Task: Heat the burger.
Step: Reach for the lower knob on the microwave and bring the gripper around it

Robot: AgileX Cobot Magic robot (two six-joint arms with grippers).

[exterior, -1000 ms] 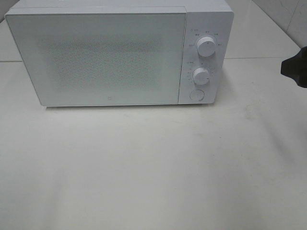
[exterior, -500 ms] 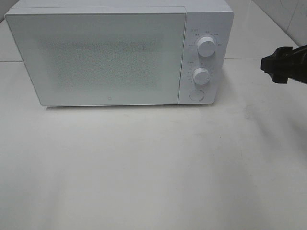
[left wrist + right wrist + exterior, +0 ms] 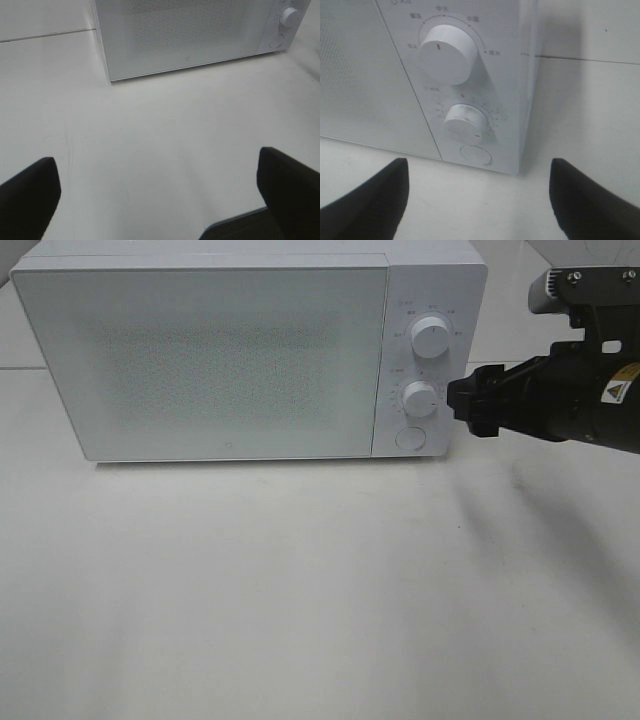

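White microwave door (image 3: 200,360) noted shut; spotted no burger in any view, possibly inside, could not tell. Caught right gripper (image 3: 460,407) spread-fingered, empty, near lower knob (image 3: 420,397); left gripper (image 3: 160,192) spread too, above table (image 3: 300,590). Judged timer-setting left.

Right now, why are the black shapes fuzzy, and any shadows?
Right wrist view: the right end effector is close to the lens, so it blurs; the microwave dials look clearer. Left wrist view: the left end effector blurs too. Exterior high view: a soft shadow lies on the table below the arm.
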